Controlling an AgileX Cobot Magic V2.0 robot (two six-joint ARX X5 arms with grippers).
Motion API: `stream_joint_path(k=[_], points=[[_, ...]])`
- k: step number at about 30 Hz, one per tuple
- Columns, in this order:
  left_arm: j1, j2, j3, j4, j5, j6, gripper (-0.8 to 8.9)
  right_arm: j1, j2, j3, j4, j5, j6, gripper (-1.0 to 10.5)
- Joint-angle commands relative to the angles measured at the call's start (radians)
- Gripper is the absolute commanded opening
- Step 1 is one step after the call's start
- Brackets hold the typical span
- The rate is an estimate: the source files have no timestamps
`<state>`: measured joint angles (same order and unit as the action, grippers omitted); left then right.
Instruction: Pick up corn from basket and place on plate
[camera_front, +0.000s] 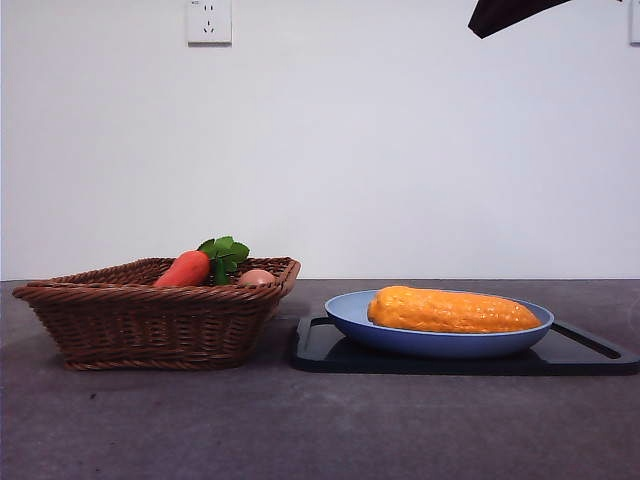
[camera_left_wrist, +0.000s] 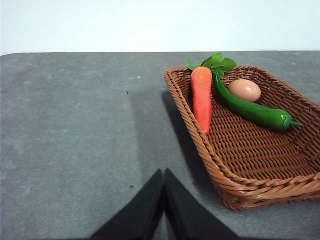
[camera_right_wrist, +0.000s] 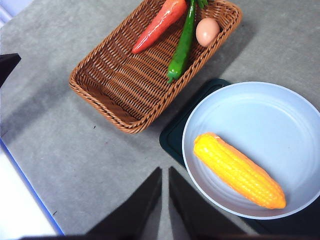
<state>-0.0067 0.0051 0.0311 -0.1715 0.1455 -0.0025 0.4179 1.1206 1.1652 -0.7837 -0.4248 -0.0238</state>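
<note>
— Where does the corn (camera_right_wrist: 239, 170) lie now?

— Flat in the light-blue plate (camera_right_wrist: 280, 107), which rests on a black tray (camera_front: 590, 352) just right of the basket (camera_front: 130, 325). The job looks finished, judging by how things lie.

— And the claws?

— The right gripper (camera_right_wrist: 165, 175) hangs high above the table near the plate, jaws nearly together and holding nothing; the left gripper (camera_left_wrist: 163, 176) waits over bare table left of the basket, jaws pressed together, also empty.

— What remains in the basket?

— A carrot (camera_left_wrist: 202, 97), a green pepper (camera_left_wrist: 247, 108) and an egg (camera_left_wrist: 244, 90) (all at the far end).

— Any risk from here?

— Little, I'd say. The cob lies toward one side of the plate, so a low pass by the right arm could nudge the rim and roll it out.
</note>
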Motion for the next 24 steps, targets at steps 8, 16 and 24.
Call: stream_joint_path(k=[8,16,24], points=[[0.002,-0.002,-0.028,-0.005,0.001,-0.008,0.04,0.004,0.009,0.019,0.007,0.0,-0.01,0.0],[0.002,-0.002,-0.028,-0.005,0.001,-0.008,0.04,0.004,0.009,0.019,0.003,0.0,-0.01,0.0],[0.002,-0.002,-0.028,-0.005,0.001,-0.008,0.04,-0.028,-0.016,0.019,0.023,0.041,-0.085,0.0]])
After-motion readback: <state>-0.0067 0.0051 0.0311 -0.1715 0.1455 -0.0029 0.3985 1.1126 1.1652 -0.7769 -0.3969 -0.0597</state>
